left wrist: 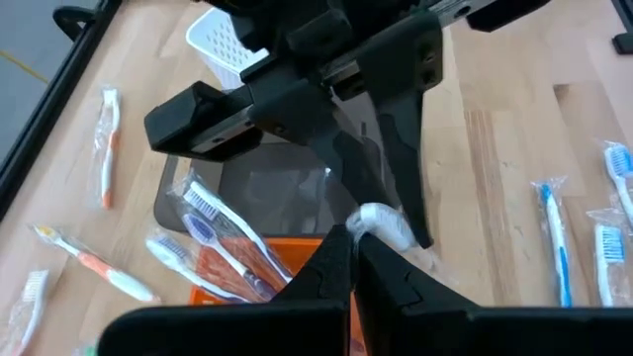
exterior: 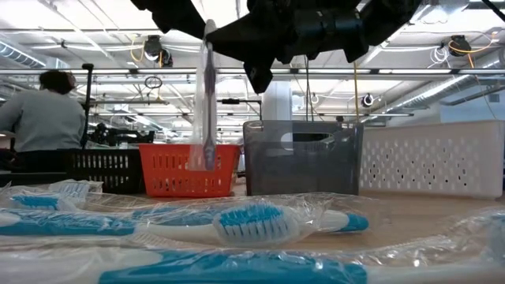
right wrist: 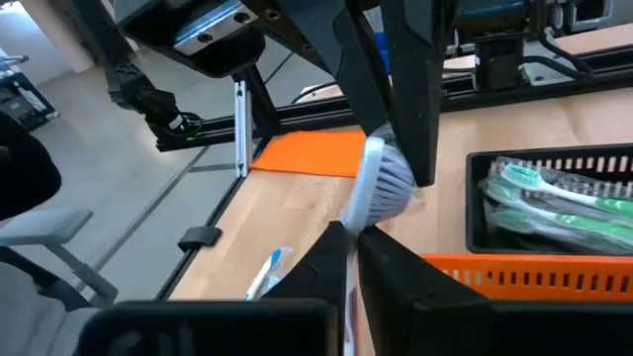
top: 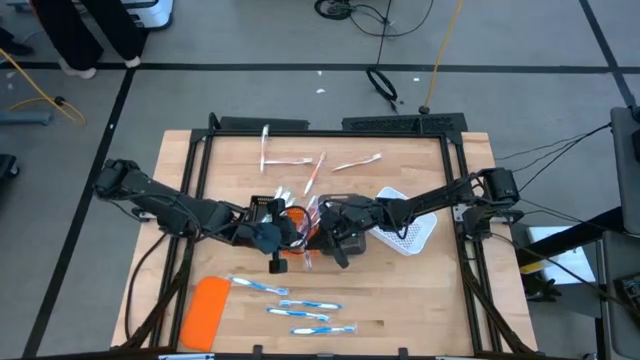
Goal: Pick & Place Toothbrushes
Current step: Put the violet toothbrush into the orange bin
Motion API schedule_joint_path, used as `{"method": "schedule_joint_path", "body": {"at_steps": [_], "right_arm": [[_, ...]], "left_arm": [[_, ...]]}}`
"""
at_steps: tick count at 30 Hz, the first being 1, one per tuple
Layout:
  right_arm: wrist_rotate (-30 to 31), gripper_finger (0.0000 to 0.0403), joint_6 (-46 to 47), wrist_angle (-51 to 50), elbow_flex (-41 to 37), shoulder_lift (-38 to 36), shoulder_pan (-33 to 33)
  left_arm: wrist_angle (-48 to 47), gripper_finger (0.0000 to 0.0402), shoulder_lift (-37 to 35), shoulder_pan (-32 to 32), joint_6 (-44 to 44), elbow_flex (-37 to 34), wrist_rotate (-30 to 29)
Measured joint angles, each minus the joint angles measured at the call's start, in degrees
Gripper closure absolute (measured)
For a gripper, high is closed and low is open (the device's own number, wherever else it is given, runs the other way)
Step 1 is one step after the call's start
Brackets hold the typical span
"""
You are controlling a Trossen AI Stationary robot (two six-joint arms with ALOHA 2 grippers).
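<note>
Plainly a shared hold over the middle of the table, above the orange tray and the grey tray: left gripper with fingers pressed together on the bristle end of one wrapped toothbrush, right gripper pinched shut on the same brush just beside it. Could bend the thin handle or tear the wrapper if pulled two ways before one grip lets go. Could also slip on the slick film, given so narrow a pinch, and drop beside the trays rather than into one.
</note>
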Motion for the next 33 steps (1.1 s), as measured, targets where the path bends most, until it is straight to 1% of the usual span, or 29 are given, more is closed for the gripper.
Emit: {"method": "schedule_joint_path", "body": {"at_steps": [5, 13, 18, 22, 26, 30, 33], "right_arm": [[0.1, 0.0397, -0.7, -1.0, 0.0, 0.0, 0.0], [0.0, 0.0401, -1.4, -1.8, 0.1, -1.1, 0.1], [0.0, 0.0402, -2.8, -3.1, 0.2, -2.7, 0.7], [0.6, 0.0402, -4.1, -5.0, 0.2, -3.5, 1.0], [3.9, 0.0402, -5.6, -5.3, 0.1, -4.8, 1.5], [7.7, 0.0402, -8.0, -5.4, 0.1, -6.3, 1.8], [11.0, 0.0402, -9.2, -4.7, 0.1, -7.3, 1.8]], "left_arm": [[-0.1, 0.0399, 0.0, 0.0, -0.2, 0.0, 0.1], [-0.2, 0.0375, 0.0, 0.1, -1.6, 0.0, 0.0], [-0.6, 0.0336, -0.1, 0.1, -1.2, 0.0, -0.4], [-2.8, 0.0301, -1.6, 0.1, -0.6, 0.0, -2.8], [-5.4, 0.0283, -5.0, 0.1, -2.3, 0.0, -5.5], [-5.4, 0.0285, -8.3, -0.2, -7.3, 0.0, -6.1], [-5.1, 0.0291, -9.1, -0.5, -8.6, 0.0, -6.3]]}}
